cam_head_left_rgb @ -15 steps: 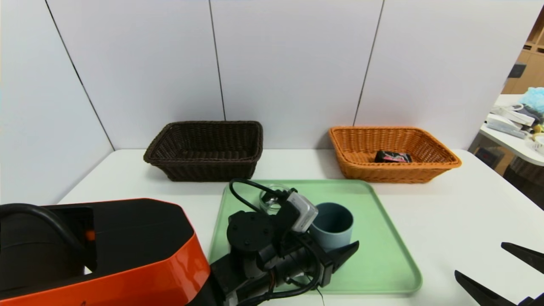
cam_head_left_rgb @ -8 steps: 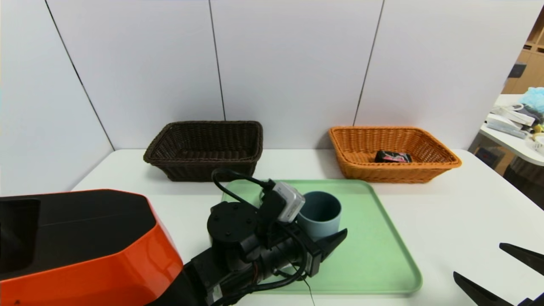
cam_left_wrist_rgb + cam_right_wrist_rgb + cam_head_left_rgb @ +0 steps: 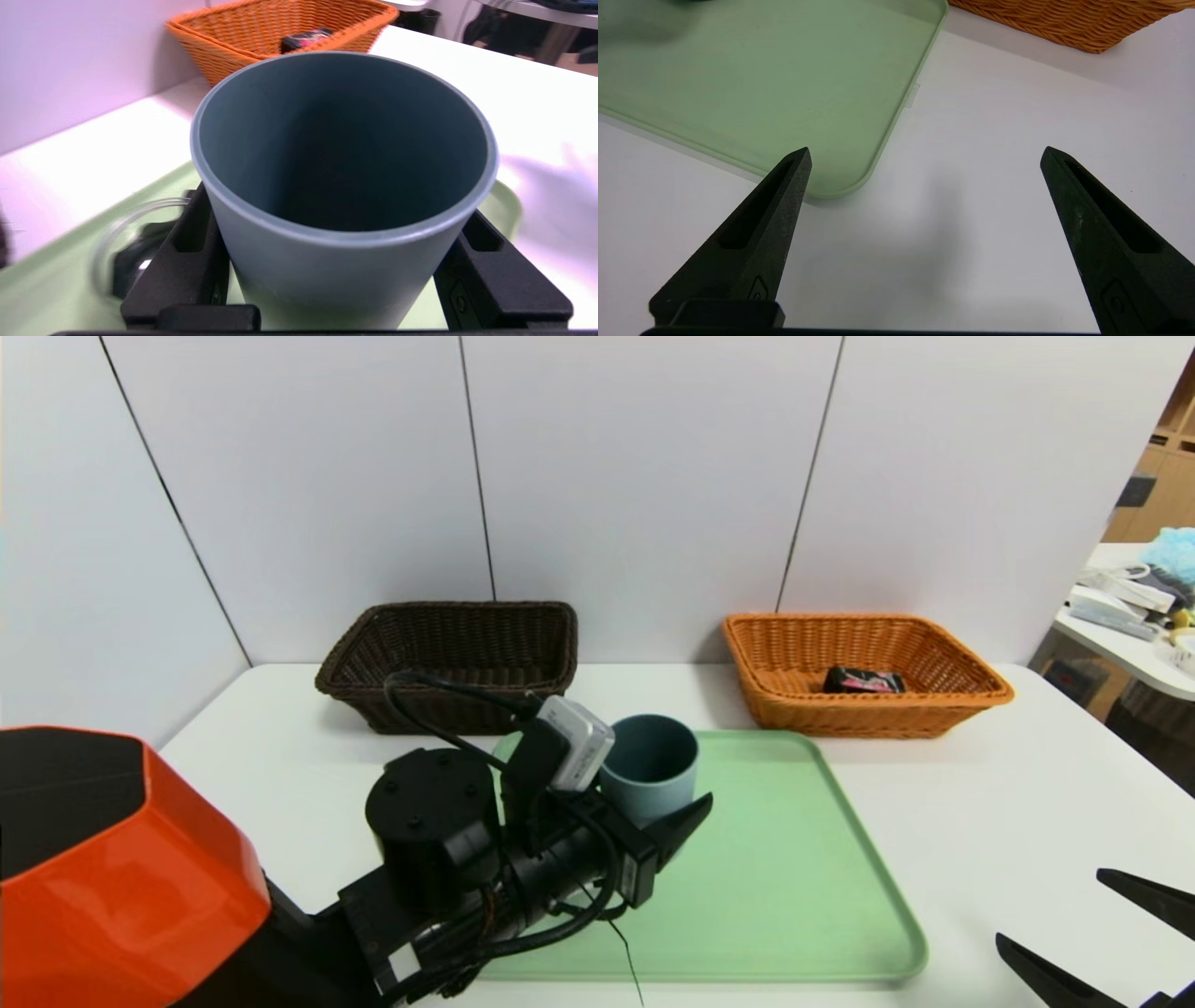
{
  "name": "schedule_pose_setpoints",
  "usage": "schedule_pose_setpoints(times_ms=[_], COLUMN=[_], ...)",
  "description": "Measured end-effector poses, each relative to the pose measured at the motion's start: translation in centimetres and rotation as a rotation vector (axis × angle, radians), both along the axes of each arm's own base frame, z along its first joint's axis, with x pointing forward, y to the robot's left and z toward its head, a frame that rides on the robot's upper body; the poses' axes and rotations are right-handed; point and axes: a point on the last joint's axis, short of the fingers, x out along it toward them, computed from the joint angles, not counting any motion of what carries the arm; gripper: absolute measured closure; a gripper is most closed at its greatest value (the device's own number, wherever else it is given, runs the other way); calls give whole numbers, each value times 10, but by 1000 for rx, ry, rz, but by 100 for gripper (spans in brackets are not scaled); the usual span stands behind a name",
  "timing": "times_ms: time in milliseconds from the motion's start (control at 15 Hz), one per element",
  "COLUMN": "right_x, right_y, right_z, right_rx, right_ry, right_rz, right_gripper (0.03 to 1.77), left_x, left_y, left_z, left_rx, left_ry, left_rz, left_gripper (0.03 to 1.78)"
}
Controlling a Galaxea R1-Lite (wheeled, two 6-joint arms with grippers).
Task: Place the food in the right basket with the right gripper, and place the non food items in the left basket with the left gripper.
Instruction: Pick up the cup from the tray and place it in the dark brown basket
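Tumbler [image 3: 648, 765] is in the left gripper [image 3: 674, 821] — this is the carry step for the first non-food item, lifted off the green tray [image 3: 794, 896] and headed for the dark left basket [image 3: 453, 663] at the far left. In the left wrist view the two black fingers [image 3: 187, 261] stand one on each side of the tumbler's wall, low on the body, pinching it upright with the open mouth facing up. The next move calls for a swing left and far, high enough to clear the basket's rim, then a release once the tumbler is over the inside.

Glass cup [image 3: 135, 252] sits on the tray just beside the gripper — it is hidden behind the arm in the head view, and I judge it the second item for this arm.

Food packet [image 3: 862, 680] already lies in the orange right basket [image 3: 864, 709], so that half looks done. The right gripper [image 3: 924, 196] is parked at the near right over the white table [image 3: 980, 821], fingers spread wide and holding nothing.
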Motion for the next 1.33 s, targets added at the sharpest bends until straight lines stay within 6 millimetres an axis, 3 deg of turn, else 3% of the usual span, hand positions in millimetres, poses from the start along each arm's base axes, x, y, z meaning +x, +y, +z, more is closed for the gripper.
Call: schedule_pose_setpoints(times_ms=[600,1000,1333], right_x=[-1,-2,-3], right_y=[0,0,0], right_z=[-2,-5,-8], right_rx=[-2,-4,-5], right_ry=[10,19,28], right_rz=[5,8,7], right_gripper=[11,11,11], left_x=[20,54,91], left_y=[56,94,114], left_z=[31,45,52], left_rx=[-2,-16,-33], left_ry=[-42,-82,-112], left_rz=[238,400,498], left_gripper=[66,66,66])
